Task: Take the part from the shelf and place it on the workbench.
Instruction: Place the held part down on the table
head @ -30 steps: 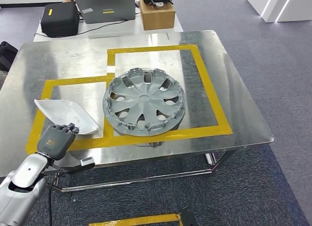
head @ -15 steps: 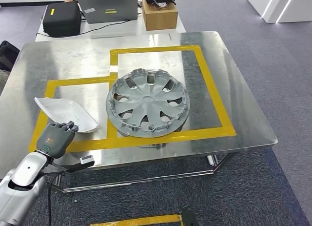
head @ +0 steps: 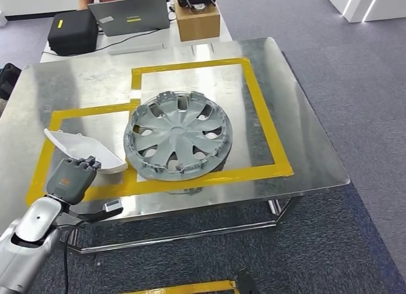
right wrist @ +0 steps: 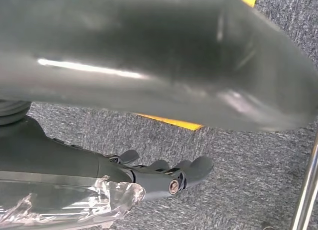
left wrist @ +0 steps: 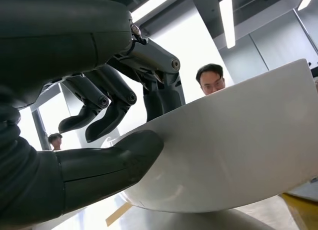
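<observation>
Your left hand (head: 72, 180) grips the white part (head: 84, 149) at its near edge: the left wrist view shows the thumb (left wrist: 112, 160) under the shell and the darker fingers (left wrist: 109, 98) curled over its rim. The part lies on the steel surface (head: 306, 148), inside the left yellow tape outline (head: 47, 148) (just beside the grey wheel cover (head: 178, 135), apart from it). Your right hand (right wrist: 165, 178) hangs over the grey carpet (right wrist: 240, 160), fingers extended and apart, holding nothing. Behind the surface you have a laptop (head: 129, 16), a black case (head: 72, 32) and a cardboard box (head: 197, 21).
</observation>
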`<state>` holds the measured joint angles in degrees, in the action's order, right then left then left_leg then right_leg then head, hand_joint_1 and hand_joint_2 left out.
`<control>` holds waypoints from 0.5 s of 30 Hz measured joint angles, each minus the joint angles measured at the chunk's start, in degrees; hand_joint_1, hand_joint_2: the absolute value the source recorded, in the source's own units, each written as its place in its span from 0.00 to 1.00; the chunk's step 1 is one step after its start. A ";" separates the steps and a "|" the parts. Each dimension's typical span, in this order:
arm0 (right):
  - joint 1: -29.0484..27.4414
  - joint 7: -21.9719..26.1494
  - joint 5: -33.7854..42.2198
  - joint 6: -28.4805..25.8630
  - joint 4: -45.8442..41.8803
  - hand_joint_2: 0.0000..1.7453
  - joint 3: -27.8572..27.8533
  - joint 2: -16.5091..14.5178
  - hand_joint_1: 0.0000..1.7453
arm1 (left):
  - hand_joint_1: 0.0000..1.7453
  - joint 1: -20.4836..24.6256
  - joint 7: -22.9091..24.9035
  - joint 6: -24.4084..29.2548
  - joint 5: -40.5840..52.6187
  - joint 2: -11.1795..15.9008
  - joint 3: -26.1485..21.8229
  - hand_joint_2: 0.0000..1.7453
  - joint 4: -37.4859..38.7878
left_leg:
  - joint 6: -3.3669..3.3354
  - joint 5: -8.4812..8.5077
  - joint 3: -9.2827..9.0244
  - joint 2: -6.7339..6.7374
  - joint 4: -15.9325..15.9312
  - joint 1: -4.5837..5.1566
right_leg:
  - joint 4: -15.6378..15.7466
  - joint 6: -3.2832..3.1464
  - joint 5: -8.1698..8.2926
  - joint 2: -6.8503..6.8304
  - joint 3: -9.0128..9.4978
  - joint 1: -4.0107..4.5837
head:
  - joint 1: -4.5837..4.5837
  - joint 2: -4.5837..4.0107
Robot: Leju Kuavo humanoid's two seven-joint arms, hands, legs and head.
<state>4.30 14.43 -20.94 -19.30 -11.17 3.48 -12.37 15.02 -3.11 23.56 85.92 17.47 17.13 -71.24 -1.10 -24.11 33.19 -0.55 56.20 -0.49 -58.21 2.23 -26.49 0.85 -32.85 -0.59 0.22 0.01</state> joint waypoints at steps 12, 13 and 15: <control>0.03 0.07 -0.04 0.00 0.00 0.00 -0.32 0.00 0.00 | 1.00 0.03 0.16 0.69 0.18 0.00 0.49 1.00 0.03 | 3.06 0.21 0.01 0.01 -0.55 -0.23 | 0.12 -0.45 0.11 -0.11 -0.06 0.18 | 0.07 -0.01; 0.04 0.09 -0.04 0.00 0.00 0.00 -0.35 0.00 0.00 | 1.00 0.03 0.14 0.72 0.18 0.00 0.50 1.00 0.03 | 3.05 0.21 0.01 0.01 -0.54 -0.19 | 0.19 -0.40 0.14 -0.11 -0.03 0.14 | 0.07 -0.01; 0.04 0.16 -0.03 0.00 0.00 0.00 -0.39 0.00 0.00 | 1.00 0.03 0.07 0.74 0.15 -0.01 0.51 1.00 0.03 | 3.02 0.22 0.01 0.01 -0.54 -0.13 | 0.33 -0.29 0.22 -0.12 0.03 0.08 | 0.06 -0.01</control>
<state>4.34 14.58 -20.97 -19.30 -11.17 3.08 -12.37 15.06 -3.04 24.30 86.07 17.46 17.64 -71.21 1.91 -23.89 33.20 -0.54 55.66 -0.63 -57.89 1.94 -26.27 0.73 -32.83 -0.51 0.28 0.00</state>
